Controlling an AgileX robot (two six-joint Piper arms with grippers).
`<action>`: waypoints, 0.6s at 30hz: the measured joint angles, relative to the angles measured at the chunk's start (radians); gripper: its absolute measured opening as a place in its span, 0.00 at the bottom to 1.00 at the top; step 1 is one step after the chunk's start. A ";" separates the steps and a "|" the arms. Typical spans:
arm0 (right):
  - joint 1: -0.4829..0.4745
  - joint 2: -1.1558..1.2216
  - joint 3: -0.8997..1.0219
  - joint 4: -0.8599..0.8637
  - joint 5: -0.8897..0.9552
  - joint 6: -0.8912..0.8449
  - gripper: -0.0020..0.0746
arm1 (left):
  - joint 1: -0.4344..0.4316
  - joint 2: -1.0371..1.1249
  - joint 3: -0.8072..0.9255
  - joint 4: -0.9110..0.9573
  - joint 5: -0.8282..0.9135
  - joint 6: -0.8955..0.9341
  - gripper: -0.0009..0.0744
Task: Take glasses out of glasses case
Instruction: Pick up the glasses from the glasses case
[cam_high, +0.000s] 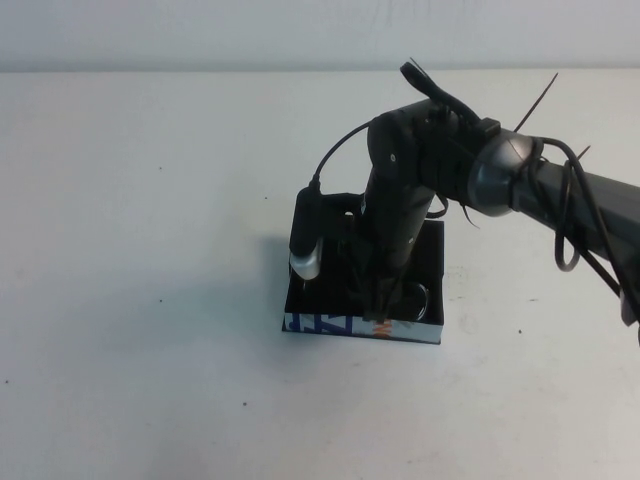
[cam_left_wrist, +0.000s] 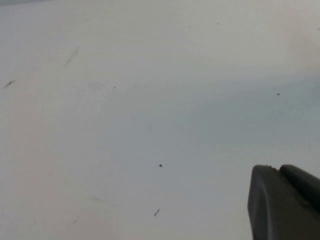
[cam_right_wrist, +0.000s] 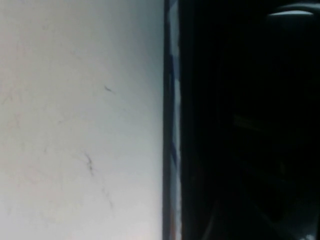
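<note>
Nearest the high camera, the glasses case shows its white side panel printed in blue and orange; the rest is an open black box, mid-bench. Glasses inside: only a dark curved rim shows, near the right wall. Right end effector reaches down into the case; grip state cannot tell. Left end effector over bare bench, shut and empty.

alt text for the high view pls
The right arm reaches down from the right, its right gripper lowered into the open black glasses case at mid-table. The case's white printed side faces the camera; the left gripper is not in this view.
</note>
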 joint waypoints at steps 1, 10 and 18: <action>0.000 0.001 0.000 -0.004 -0.002 0.000 0.37 | 0.000 0.000 0.000 0.000 0.000 0.000 0.01; -0.002 -0.028 -0.101 -0.027 0.096 0.116 0.08 | 0.000 0.000 0.000 0.000 0.000 0.000 0.01; -0.106 -0.253 -0.096 0.038 0.106 0.661 0.08 | 0.000 0.000 0.000 0.000 0.000 0.000 0.01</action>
